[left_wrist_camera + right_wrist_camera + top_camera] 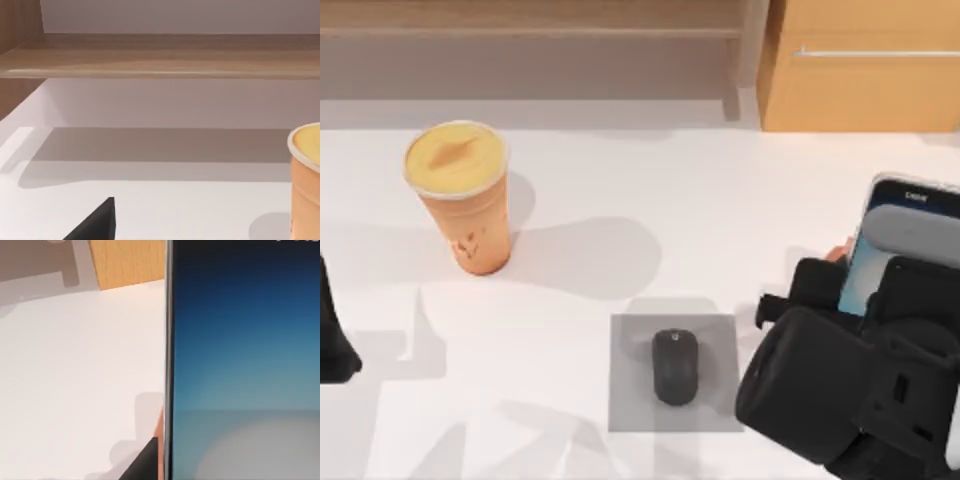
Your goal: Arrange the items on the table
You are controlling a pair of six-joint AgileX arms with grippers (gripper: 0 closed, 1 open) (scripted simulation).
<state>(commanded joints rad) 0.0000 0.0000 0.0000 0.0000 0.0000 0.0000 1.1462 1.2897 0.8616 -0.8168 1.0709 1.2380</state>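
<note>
Top view: the orange cup [465,200] is seen standing upright at the left of the white bench [720,200]. The black mouse [675,366] is lying on a grey pad [675,372] near the front middle. The smartphone [900,240] is being held tilted at the right by the right pincer [865,290], closed on its lower part. The left arm [335,335] is parked at the left edge.

Left wrist view: the cup [305,180] is being seen beside a dark fingertip [97,222]; whether the left pincer is open cannot be told.

Right wrist view: the phone's glowing screen [245,360] is being held close above the bench [75,380].
</note>
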